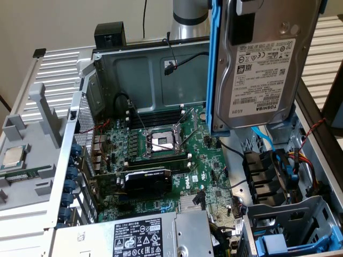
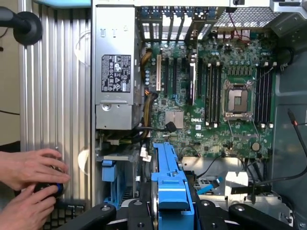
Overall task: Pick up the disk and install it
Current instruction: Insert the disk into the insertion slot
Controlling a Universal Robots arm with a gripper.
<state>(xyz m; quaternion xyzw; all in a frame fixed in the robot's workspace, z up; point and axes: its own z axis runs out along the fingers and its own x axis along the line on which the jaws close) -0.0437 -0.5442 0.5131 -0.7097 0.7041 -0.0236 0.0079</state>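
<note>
- The gripper (image 2: 169, 213) is clenched on the disk (image 1: 262, 64); it hangs above the open computer case (image 1: 155, 69), toward the exterior view's right.
- To my judgement, hold its blue frame square to the drive bay (image 1: 292, 235); descend slowly, clear of the blue cable (image 1: 263, 136).
- Long axis near upright; label faces the exterior camera, print inverted.

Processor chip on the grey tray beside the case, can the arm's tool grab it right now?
Probably not: the tool is closed on the disk, held upright over the open case. The processor chip lies uncovered, off to the exterior view's left.
</note>
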